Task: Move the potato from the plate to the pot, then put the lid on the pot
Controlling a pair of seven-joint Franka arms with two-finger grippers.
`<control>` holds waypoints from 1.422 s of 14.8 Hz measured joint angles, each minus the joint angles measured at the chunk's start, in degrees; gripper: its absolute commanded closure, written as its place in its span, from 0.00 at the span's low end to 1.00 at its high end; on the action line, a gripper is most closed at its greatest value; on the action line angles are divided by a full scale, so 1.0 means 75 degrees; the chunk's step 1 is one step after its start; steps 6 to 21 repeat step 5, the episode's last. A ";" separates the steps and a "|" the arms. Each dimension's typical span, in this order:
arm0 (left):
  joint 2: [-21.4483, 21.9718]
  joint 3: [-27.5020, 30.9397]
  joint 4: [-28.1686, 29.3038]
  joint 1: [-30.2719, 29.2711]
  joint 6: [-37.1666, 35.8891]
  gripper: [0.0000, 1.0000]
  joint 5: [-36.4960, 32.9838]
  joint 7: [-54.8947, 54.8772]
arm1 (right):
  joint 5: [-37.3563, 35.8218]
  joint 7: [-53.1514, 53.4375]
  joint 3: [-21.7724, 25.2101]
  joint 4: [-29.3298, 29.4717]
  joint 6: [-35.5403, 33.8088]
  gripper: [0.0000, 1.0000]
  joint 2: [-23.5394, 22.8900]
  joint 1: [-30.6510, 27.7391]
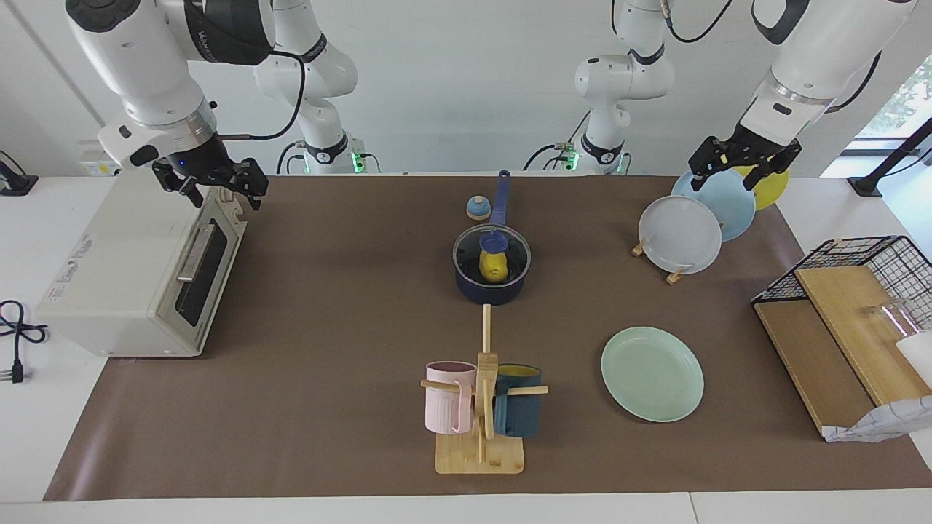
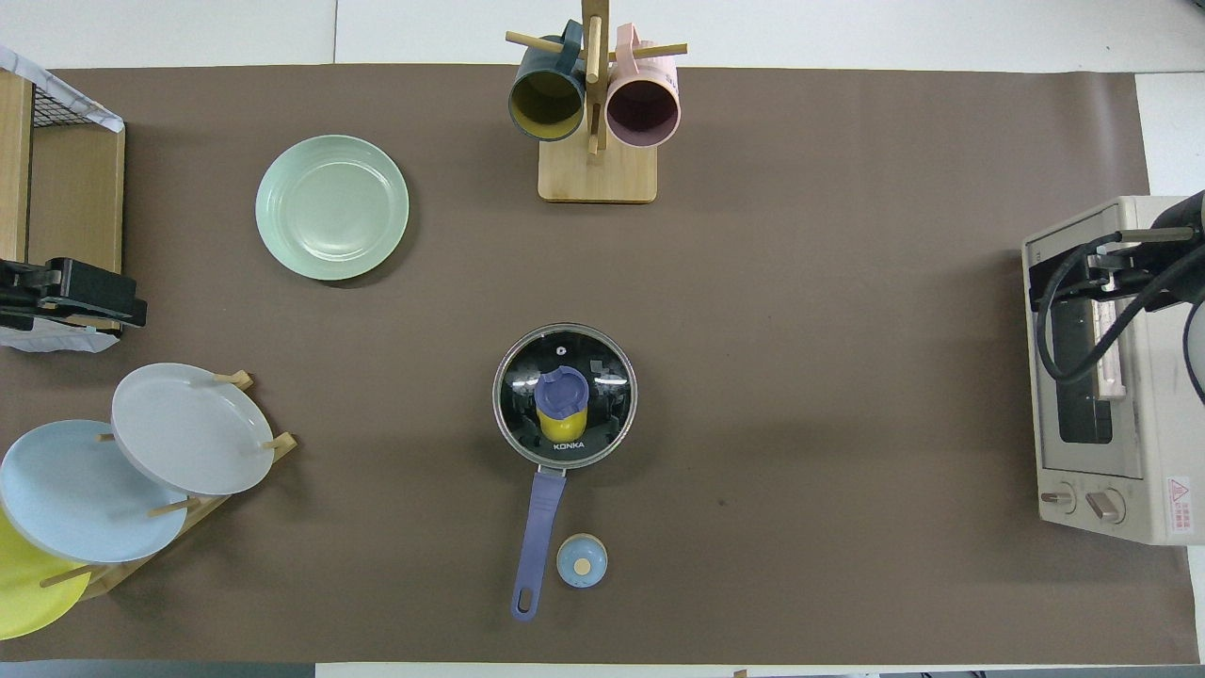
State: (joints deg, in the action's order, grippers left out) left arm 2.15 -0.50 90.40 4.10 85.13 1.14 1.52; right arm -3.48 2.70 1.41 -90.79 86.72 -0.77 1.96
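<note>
The dark navy pot [image 1: 489, 293] stands mid-table, its long blue handle [image 1: 502, 195] pointing toward the robots. On it rests the clear glass lid [image 1: 512, 254] with its blue knob [image 2: 562, 390]. Through the glass the yellow potato [image 1: 494, 269] shows inside the pot. The mint-green plate [image 1: 652, 373] lies bare, farther from the robots and toward the left arm's end. My right gripper [image 1: 220, 191] hangs open and holding nothing over the toaster oven. My left gripper [image 1: 734, 173] hangs open and holding nothing over the plate rack.
A white toaster oven [image 1: 138, 269] sits at the right arm's end. A rack with grey, light-blue and yellow plates [image 1: 681, 234] and a wire basket with wooden boards [image 1: 852, 320] are at the left arm's end. A mug tree [image 1: 482, 407] stands farther out; a small bell [image 1: 478, 208] lies beside the handle.
</note>
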 measured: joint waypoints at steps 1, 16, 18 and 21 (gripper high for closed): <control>0.0000 0.0000 0.0000 0.0000 0.0000 0.00 0.0000 0.0000 | 0.0000 0.0000 -0.0009 0.0001 0.0000 0.00 0.0037 0.0004; 0.0000 0.0000 0.0000 0.0000 0.0000 0.00 0.0000 0.0000 | 0.0000 0.0000 -0.0023 0.0003 0.0000 0.00 0.0166 0.0017; 0.0000 0.0000 0.0000 0.0000 0.0000 0.00 0.0000 0.0000 | 0.0000 0.0000 -0.0023 0.0003 0.0000 0.00 0.0166 0.0017; 0.0000 0.0000 0.0000 0.0000 0.0000 0.00 0.0000 0.0000 | 0.0000 0.0000 -0.0023 0.0003 0.0000 0.00 0.0166 0.0017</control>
